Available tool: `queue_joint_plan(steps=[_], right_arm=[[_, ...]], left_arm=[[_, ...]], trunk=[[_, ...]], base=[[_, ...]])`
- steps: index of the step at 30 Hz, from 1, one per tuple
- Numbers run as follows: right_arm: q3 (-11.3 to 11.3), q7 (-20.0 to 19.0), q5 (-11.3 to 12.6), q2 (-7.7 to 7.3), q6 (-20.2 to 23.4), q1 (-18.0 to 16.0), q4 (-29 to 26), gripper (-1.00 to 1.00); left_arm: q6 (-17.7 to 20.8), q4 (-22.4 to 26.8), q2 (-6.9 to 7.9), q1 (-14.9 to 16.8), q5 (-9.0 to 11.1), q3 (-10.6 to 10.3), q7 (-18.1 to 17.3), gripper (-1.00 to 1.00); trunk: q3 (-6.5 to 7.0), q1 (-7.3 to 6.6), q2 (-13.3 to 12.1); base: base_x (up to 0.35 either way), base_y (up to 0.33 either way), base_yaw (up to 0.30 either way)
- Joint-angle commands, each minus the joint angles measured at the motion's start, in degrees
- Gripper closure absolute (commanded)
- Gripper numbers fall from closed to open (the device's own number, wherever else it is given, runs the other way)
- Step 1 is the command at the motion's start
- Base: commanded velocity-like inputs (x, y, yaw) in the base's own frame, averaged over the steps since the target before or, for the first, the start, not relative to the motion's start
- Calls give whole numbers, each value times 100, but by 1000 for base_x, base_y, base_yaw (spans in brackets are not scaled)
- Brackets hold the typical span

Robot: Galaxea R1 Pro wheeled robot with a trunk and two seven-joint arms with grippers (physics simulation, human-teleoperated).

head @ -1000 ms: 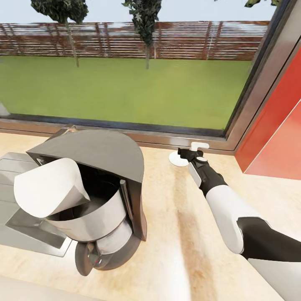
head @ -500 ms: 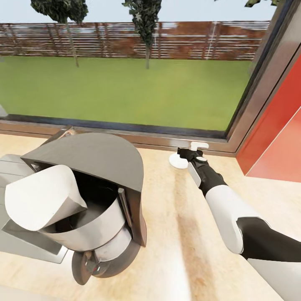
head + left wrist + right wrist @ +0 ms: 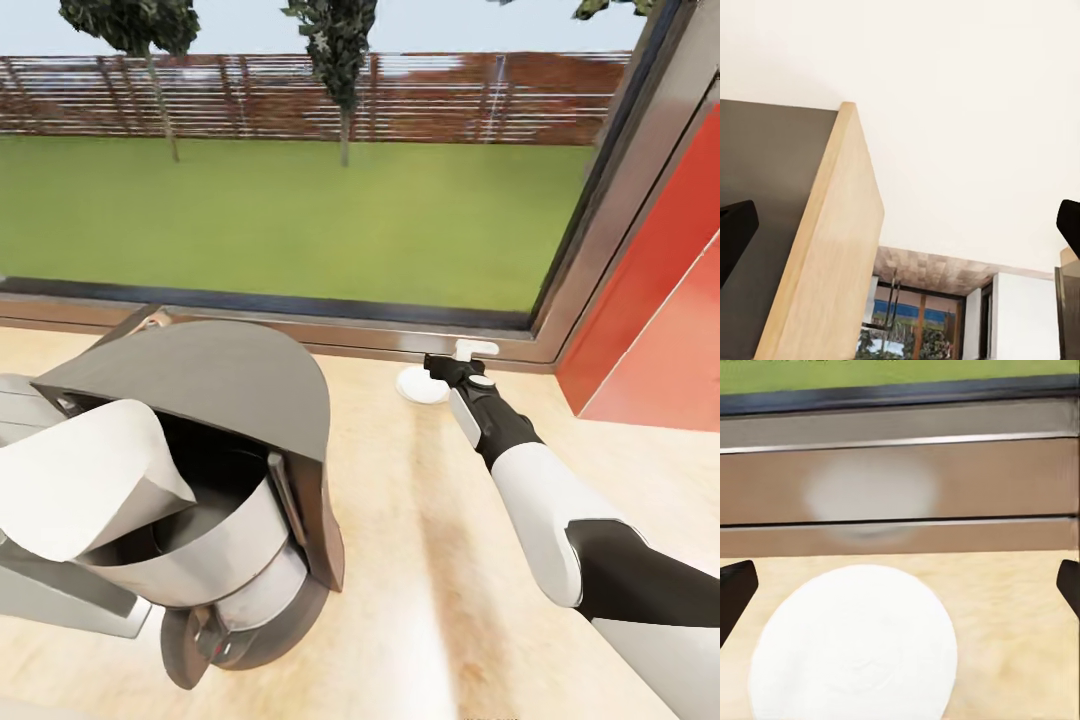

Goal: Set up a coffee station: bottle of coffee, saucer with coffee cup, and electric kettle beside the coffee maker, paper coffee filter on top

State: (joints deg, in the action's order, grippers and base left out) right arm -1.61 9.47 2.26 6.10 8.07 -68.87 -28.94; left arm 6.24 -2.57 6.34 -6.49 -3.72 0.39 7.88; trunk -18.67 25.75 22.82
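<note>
Kitchen countertop (image 3: 400, 560) below window: coffee maker (image 3: 220, 480) carries paper coffee filter (image 3: 80, 490). Right gripper (image 3: 440, 368), fingers spread, hovers at saucer (image 3: 855, 649). Left gripper (image 3: 900, 225) fingers likewise apart, holding nothing.

Dark grey hood, silver front, red switch on the coffee maker (image 3: 225, 470). White paper coffee filter (image 3: 85, 485) at its 9 o'clock. Pale beige wood grain, streaked brown, on the kitchen countertop (image 3: 400, 560). Plain white saucer (image 3: 855, 649). Black right gripper (image 3: 445, 366), white and black arm. Glossy red wall panel (image 3: 650, 310) at 3 o'clock. Green lawn (image 3: 300, 215), red-brown slatted fence (image 3: 300, 95) at 12 o'clock.
</note>
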Motion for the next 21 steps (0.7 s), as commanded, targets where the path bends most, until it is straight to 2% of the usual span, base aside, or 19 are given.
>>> queue_joint_plan(steps=[1, 5, 12, 21], right_arm=[[-15, 11, 22, 5, 26, -3, -7, -100], [-15, 11, 21, 8, 27, -3, -6, -100], [-15, 11, 21, 14, 26, -3, 0, -100], [-15, 11, 20, 14, 21, -3, -1, -100]], left_arm=[[24, 6, 3, -2, -36, 6, 12, -100], [26, 3, 12, -2, -20, 12, 12, -100], [23, 3, 33, -2, 6, 29, 12, -100], [24, 2, 21, -2, -10, 16, 14, -100]], trunk=[[-6, 3, 9], [-3, 3, 9], [-2, 3, 9], [-2, 3, 9]], base=[[0, 0, -183], [22, 0, -73], [137, 0, -10], [17, 0, -1]])
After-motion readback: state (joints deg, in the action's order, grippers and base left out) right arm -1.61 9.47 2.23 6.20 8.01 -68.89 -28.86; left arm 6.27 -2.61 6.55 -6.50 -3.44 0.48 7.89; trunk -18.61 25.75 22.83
